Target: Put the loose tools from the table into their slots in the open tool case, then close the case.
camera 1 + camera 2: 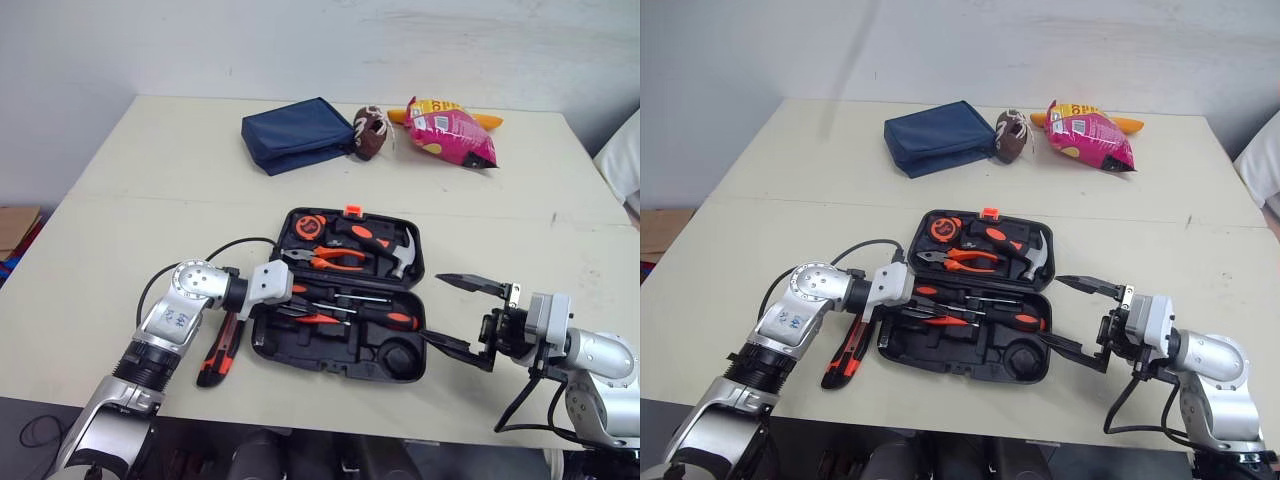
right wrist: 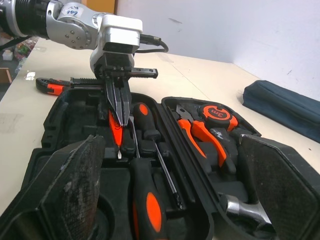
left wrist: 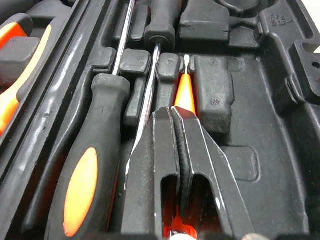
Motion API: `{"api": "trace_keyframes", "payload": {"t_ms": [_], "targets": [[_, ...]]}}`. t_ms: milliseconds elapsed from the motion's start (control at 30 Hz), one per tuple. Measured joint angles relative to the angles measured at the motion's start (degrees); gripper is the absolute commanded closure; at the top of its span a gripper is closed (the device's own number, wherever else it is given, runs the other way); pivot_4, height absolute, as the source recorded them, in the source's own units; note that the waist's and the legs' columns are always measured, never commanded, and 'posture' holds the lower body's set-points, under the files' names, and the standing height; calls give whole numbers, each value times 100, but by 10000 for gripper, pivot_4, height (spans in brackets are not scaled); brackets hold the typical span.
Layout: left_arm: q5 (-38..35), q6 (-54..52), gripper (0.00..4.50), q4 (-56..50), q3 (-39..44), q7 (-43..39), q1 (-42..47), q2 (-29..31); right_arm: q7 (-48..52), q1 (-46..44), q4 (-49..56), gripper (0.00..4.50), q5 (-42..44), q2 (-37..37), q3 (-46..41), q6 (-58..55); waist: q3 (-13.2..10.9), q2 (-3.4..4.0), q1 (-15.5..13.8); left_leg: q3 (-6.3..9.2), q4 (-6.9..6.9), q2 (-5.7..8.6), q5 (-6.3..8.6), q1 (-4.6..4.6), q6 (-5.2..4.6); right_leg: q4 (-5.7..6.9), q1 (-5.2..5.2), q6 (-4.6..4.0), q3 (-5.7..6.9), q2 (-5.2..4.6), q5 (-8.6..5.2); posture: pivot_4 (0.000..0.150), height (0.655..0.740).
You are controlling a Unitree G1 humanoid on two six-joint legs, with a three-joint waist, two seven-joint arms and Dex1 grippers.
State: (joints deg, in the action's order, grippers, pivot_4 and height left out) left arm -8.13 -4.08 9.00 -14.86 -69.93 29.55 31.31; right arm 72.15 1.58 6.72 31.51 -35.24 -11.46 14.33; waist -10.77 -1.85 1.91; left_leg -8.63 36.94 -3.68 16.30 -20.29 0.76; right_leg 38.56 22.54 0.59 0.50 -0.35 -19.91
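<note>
The open black tool case [image 1: 262, 345] lies mid-table. Its far half holds a tape measure [image 1: 303, 229], orange pliers [image 1: 340, 260] and a hammer [image 1: 400, 255]. Black-and-orange screwdrivers [image 1: 370, 315] lie in the near half. My left gripper [image 3: 172, 114] is shut, its tips resting over a small orange screwdriver [image 3: 184, 95] that lies in a slot of the near half. A black-and-orange utility knife [image 1: 218, 352] lies loose on the table left of the case, beside my left forearm. My right gripper [image 1: 437, 308] stands wide open just right of the case, holding nothing.
At the table's back lie a navy pouch [image 1: 297, 133], a small brown ball-shaped thing [image 1: 370, 132] and a pink snack bag [image 1: 450, 132]. A white cloth-like thing shows at the right edge. A cardboard box [image 1: 15, 225] sits on the floor left.
</note>
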Motion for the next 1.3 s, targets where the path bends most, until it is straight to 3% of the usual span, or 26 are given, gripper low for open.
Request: {"api": "trace_keyframes", "payload": {"t_ms": [133, 233, 333, 433, 533, 700, 867, 967, 1133, 1300], "targets": [[5, 251, 44771, -47, 55, 130, -106, -25, 109, 145, -258, 0, -1, 42, -14, 251, 1, 1, -4, 0, 0, 0, 3, 0, -4, -1, -1, 0, 0, -1, 0, 1500, 7400], [-566, 357, 44771, -466, 532, 157, -406, -90, 220, 266, -399, 0, 27, -70, -237, 430, -2, -1, 0, 2, -1, -2, 3, -10, -1, -3, 7, 0, 4, -1, 0, 1500, 7400], [-1171, 59, 44771, -1143, 1245, 225, -643, 285, 373, 453, -596, 0, 120, -378, -672, 479, -2, 0, 12, 2, -5, -2, 4, -6, 0, -6, 5, 0, 2, -1, 0, 1500, 7400], [-1746, -644, 37335, -1549, 2320, 466, -1334, 954, 595, 887, -1067, 0, 178, -869, -1358, 524, -3, 2, 52, 2, -37, 0, 4, 5, -3, -23, -1, 2, 3, -2, -2, 1500, 7400], [-1798, -738, 23737, -1402, 3117, 785, -1860, 1281, 685, 979, -1696, 0, 166, -1072, -1876, 734, -4, -1, 66, 5, -56, 2, 2, 10, -9, -50, -4, -1, 4, -2, 4, 1500, 7400], [-1359, -68, 1506, 551, 4545, 1303, -2744, 1961, 685, 1151, -3745, 0, 32, -1586, -2917, 1514, -8, -9, 121, 3, -91, 5, 2, 12, -8, -70, 5, -14, 9, -4, 0, 1500, 7400], [-1285, 532, 586, 1540, 5555, 1667, -3262, 2254, 342, 1253, -5496, 0, -181, -1975, -3446, 2309, -6, -17, 140, -7, -91, 9, 19, 12, -15, -79, 1, -16, 16, -26, -1, 1500, 7400], [-1278, 691, 586, 1833, 5720, 1666, -3577, 2232, 312, 1414, -6019, 0, -242, -2018, -3502, 2540, -6, -19, 142, -6, -92, 6, 23, 13, -12, -81, 0, -17, 19, -25, -1, 1500, 7400], [-1453, 642, 586, 1779, 5983, 1690, -3931, 2063, 264, 1200, -6209, 0, -261, -1999, -3490, 2703, -6, -20, 165, -6, -89, 4, 33, 16, 22, -80, -1, -26, 20, -24, 4, 1500, 7400], [-1720, 247, 586, 544, 6115, 1921, -4363, 1632, 482, 632, -5499, 0, -131, -1669, -3044, 2445, -3, -24, 244, -5, -94, 2, 30, 16, 24, -80, -3, -23, 20, -20, 8, 1500, 7400]]}}
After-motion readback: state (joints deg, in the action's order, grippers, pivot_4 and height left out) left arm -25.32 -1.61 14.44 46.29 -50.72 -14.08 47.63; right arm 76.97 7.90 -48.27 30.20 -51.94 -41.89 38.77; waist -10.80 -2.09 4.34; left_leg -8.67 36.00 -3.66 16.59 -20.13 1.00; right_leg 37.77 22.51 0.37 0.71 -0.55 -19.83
